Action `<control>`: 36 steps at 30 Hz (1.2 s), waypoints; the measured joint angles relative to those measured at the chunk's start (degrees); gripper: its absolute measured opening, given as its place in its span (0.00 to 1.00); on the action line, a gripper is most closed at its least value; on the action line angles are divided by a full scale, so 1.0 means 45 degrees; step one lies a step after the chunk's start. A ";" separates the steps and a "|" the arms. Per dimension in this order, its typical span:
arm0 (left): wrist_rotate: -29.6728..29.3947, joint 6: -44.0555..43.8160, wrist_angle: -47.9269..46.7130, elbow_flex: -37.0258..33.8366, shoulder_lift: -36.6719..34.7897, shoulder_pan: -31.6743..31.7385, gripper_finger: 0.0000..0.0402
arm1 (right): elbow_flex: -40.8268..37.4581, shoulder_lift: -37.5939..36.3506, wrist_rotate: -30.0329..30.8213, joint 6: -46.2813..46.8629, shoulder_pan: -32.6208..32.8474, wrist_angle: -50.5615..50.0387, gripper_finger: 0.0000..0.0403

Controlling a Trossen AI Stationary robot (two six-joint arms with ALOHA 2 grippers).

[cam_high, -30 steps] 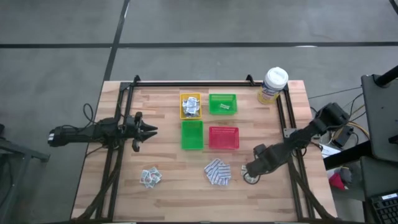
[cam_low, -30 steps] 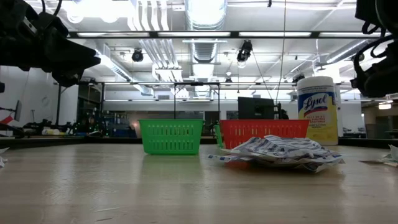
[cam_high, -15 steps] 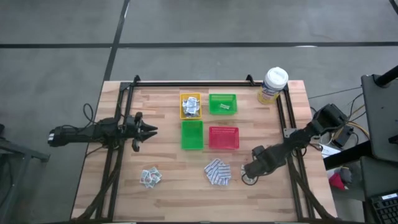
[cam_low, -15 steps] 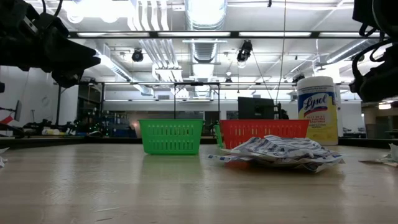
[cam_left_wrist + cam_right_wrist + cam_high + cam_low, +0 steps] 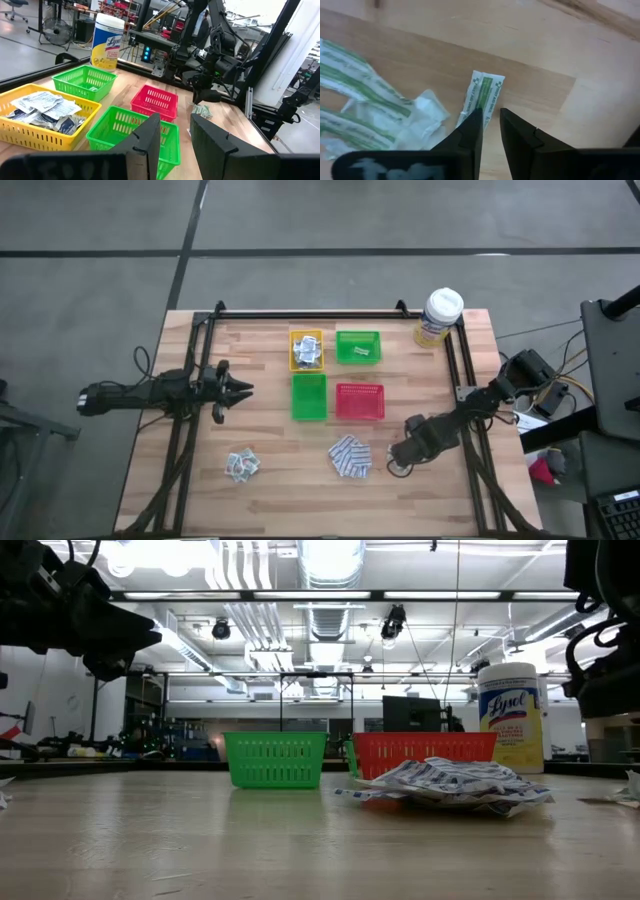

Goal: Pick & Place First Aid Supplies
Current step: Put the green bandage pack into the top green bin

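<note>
Your right gripper (image 5: pixel 490 125) is down on the table at the pale green strips, fingers narrowed to a slim gap, with the near end of one green-and-white strip packet (image 5: pixel 482 97) sitting right between the tips. Its long axis runs straight away from the fingers, roughly in line with them. Probably pinching that end, but contact isn't clear, so I cannot tell. More strips (image 5: pixel 365 100) lie just beside the one finger. Left gripper (image 5: pixel 175 132) waits well apart, fingers parted, holding nothing.
</note>
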 joint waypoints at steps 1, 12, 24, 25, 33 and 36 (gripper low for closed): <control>0.0000 0.0001 0.0000 0.0000 0.0000 0.0001 0.27 | -0.0015 -0.0026 0.0000 -0.0013 0.0002 -0.0081 0.15; 0.0000 -0.0003 0.0012 0.0000 0.0000 -0.0003 0.27 | -0.0050 -0.0068 0.0020 -0.0083 0.0010 -0.0623 0.06; 0.0000 -0.0003 0.0019 0.0000 0.0000 0.0001 0.27 | -0.0055 -0.0078 -0.0226 -0.0481 0.0010 -0.1081 0.02; 0.0000 -0.0001 0.0019 0.0000 0.0000 0.0001 0.27 | -0.0055 -0.0118 -0.0228 -0.0579 0.0010 -0.1088 0.02; 0.0000 0.0001 0.0019 0.0000 0.0000 -0.0003 0.27 | -0.0050 -0.0395 -0.0245 -0.0719 0.0010 -0.1119 0.02; 0.0000 0.0004 0.0019 0.0000 0.0000 0.0001 0.27 | -0.0050 -0.0403 -0.0271 -0.0719 0.0010 -0.1140 0.02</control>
